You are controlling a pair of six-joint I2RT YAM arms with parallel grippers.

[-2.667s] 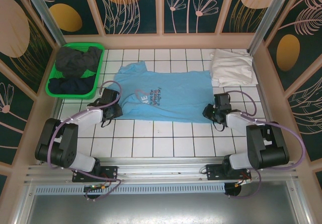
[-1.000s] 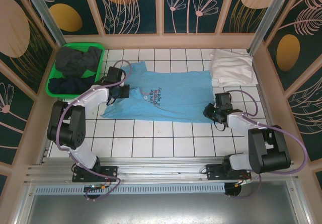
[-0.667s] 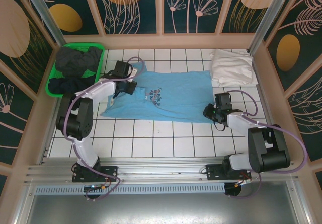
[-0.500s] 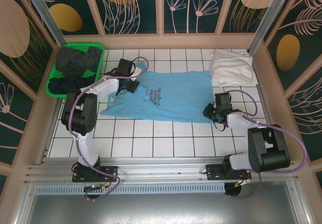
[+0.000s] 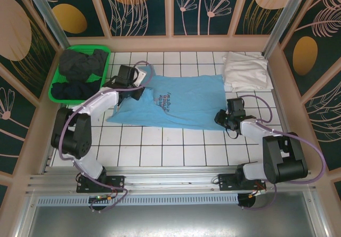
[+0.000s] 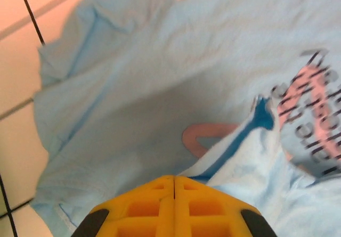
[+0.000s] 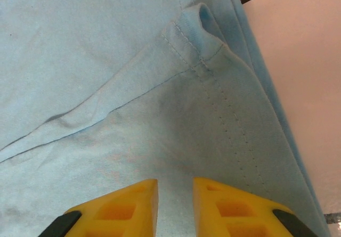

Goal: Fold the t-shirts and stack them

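**Sky-blue t-shirt (image 5: 186,101) spread on the tiles, an arm at each end**

White square tiles with dark grout cover the table (image 5: 160,152), and the sky-blue t-shirt takes up most of its middle, lying flat with its length running left to right. Its left end is doubled over on itself, so the printed lettering (image 5: 164,101) sits close to that fold.

In the far left corner stands a green plastic basket (image 5: 72,99) with dark t-shirts (image 5: 80,65) bundled inside it in a loose heap. In the far right corner lies a white t-shirt (image 5: 244,71), folded, just beyond the blue one's right edge.

The left gripper (image 5: 134,90) is over the folded left end of the blue shirt. From its wrist camera the yellow fingers (image 6: 154,199) are pressed tight together, and a raised ridge of blue cloth runs right up to their tips, so it looks pinched between them.

The right gripper (image 5: 220,118) is at the shirt's near right corner. Its fingers (image 7: 133,199) stand a narrow gap apart, low over the stitched hem; I cannot tell whether any cloth is caught between them.
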